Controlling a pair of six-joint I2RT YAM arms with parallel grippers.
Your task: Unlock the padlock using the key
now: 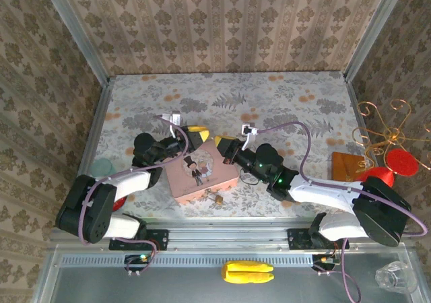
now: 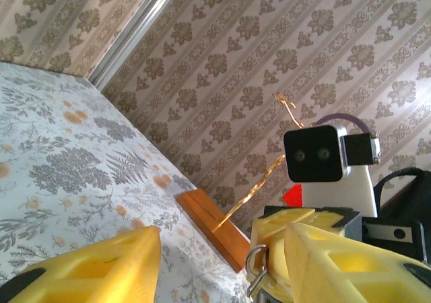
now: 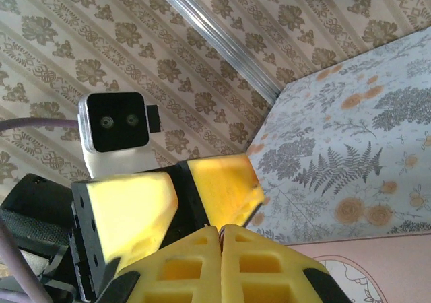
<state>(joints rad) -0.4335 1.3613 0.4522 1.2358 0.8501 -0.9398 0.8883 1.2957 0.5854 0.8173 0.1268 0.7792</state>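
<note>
Top external, tin: pink tin (image 1: 201,172) at centre of frame, lid shut, cartoon couple on top, contents hidden.
Glass: clear glass (image 1: 394,276) in lower right corner, can't tell if anything is inside.
Padlock: padlock (image 1: 217,197) is tiny and brass, at the tin's lower edge, touching or just beside it, can't tell which.
Left gripper: left gripper (image 1: 195,132) at the tin's upper edge. In left wrist view the yellow fingers (image 2: 87,269) stand partway apart, gripping nothing.
Right gripper: right gripper (image 1: 227,144) at the tin's upper right corner. In right wrist view the jaws are pressed together, the key held between them.
Left wrist extra: silvery metal loop (image 2: 256,268) at lower centre, just beside the right-hand finger, it belongs to the key in the right gripper. Wooden base (image 2: 212,225) carries gold wire.
Right wrist extra: tin corner at lower right.
</note>
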